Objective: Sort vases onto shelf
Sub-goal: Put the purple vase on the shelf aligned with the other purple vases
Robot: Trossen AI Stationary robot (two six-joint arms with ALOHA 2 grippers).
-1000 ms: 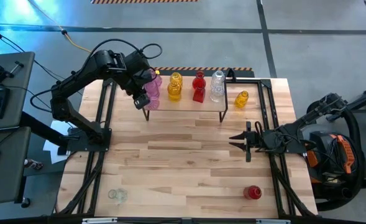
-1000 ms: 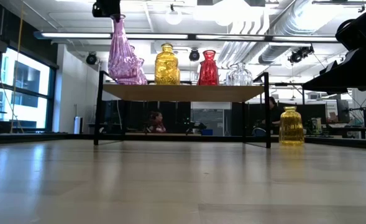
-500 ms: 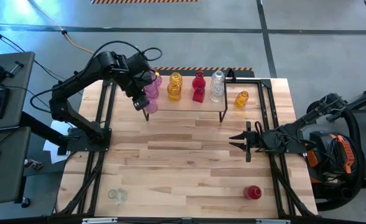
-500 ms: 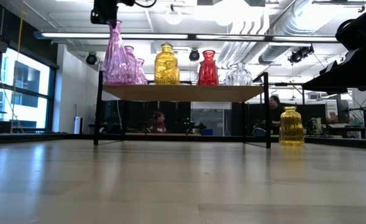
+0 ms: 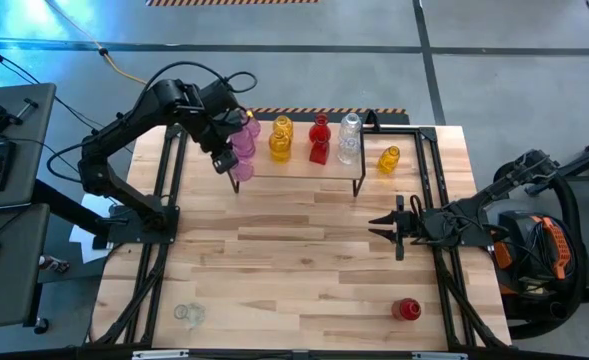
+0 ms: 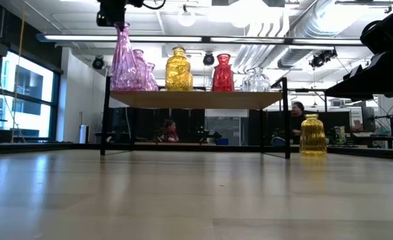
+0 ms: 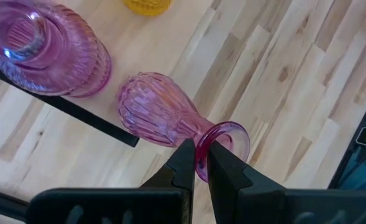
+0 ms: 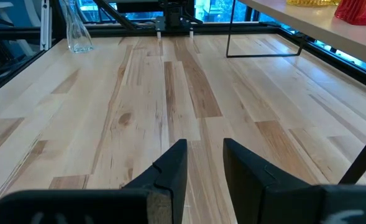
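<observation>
Workshop floor and ceiling ducts behind; wood table point(image 5: 294, 270) carries shelf point(image 5: 299, 165) at its far edge; shelf holds pink vases point(image 7: 43, 53), yellow vase point(image 5: 280, 140), red vase point(image 5: 319, 140), clear vase point(image 5: 349, 138); off the shelf are an amber jar point(image 5: 389, 159) just beside its right end, red pot point(image 5: 405, 309) and clear glass point(image 5: 188, 313) near the front edge.

Left gripper point(image 7: 195, 163) is clenched on the rim of a tall pink vase point(image 7: 164, 115), one finger inside the mouth, one outside; vase stands at the shelf's left front corner; low view shows its base at board level, touching or just above, cannot tell which; it sits just beside the other pink vases.

Right gripper point(image 8: 201, 158) waits over the table's right-middle, fingers apart, holding nothing.

Risks, as judged: vase base looks close to the shelf's front-left edge, so letting go with it part off the board could tip it to the table; a one-sided rim pinch gives little control of tilt, so tall glass may swing or slip; finger inside the neck could drag the vase over on the way out if lifted at an angle; any sideways nudge may knock the neighbouring pink vases; glass on glass could chip.
</observation>
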